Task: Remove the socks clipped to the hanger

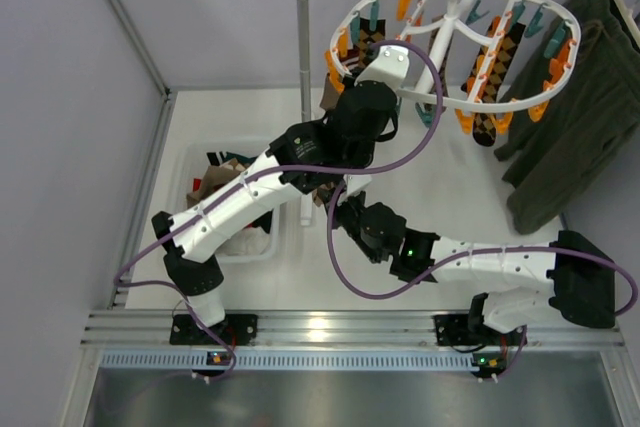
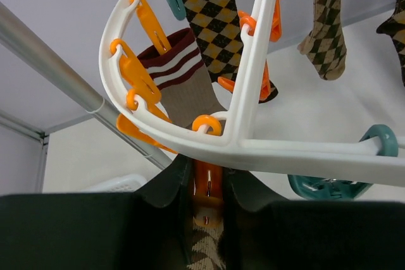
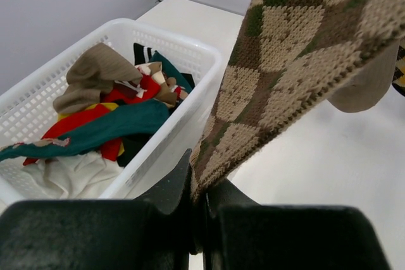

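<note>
The white oval hanger hangs from the rack with several brown and tan argyle socks clipped to it. My left gripper reaches up under the hanger's rim, its jaws pressed on both sides of an orange clip. That clip holds the top of a tan argyle sock. Lower down, my right gripper is shut on the bottom end of a tan argyle sock, which runs taut up and to the right. In the top view the left gripper is at the hanger's left end and the right gripper is below it.
A white basket at the left holds red, teal and tan clothes; its rim is close to my right gripper. The grey rack pole stands beside the left arm. A dark green garment hangs at the right. A brown striped sock hangs nearby.
</note>
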Controlling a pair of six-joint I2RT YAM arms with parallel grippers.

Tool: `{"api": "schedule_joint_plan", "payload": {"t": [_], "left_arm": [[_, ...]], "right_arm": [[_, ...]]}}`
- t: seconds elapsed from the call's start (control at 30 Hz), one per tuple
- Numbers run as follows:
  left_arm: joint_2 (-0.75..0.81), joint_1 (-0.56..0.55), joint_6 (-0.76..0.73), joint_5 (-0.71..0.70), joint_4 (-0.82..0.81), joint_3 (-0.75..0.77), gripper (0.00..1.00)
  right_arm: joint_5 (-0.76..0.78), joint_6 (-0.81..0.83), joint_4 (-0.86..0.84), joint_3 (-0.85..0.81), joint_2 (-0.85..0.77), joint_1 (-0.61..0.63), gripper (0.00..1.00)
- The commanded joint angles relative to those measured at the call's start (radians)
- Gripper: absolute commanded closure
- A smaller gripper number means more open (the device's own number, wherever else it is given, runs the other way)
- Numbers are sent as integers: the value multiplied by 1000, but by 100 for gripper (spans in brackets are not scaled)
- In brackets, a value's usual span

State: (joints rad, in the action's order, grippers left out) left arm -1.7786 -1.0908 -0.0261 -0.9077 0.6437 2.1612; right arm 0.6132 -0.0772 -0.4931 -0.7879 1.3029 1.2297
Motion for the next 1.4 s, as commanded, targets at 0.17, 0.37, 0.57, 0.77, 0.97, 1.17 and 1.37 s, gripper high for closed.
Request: {"api": "schedule_joint_plan", "payload": {"t": [0.17,0.37,0.57,0.77,0.97,1.17,1.37], "left_arm": [[15,8,9,18,-44,38,100],[39,23,22,84,-44,17,100],[51,28,78,132,-44,3,39],[54,25,66,64,-44,11,20],[22,-18,-28,-102,-42,54,16],[15,-26,-66,-198,-42,71,25],[8,-37,-98,-263,-42,63,39]], "right_arm": [[10,-27,-7,48,-51,31,100],[11,-33,-2,122,-116,36,100],[-4,28,36,53,-96,37,100],[34,68,77,-59,-1,45,100],[128,123,180,-207,131,74,100],[138,129,223,-292,206,90,100],[125,134,228,-313,228,91,100]]}}
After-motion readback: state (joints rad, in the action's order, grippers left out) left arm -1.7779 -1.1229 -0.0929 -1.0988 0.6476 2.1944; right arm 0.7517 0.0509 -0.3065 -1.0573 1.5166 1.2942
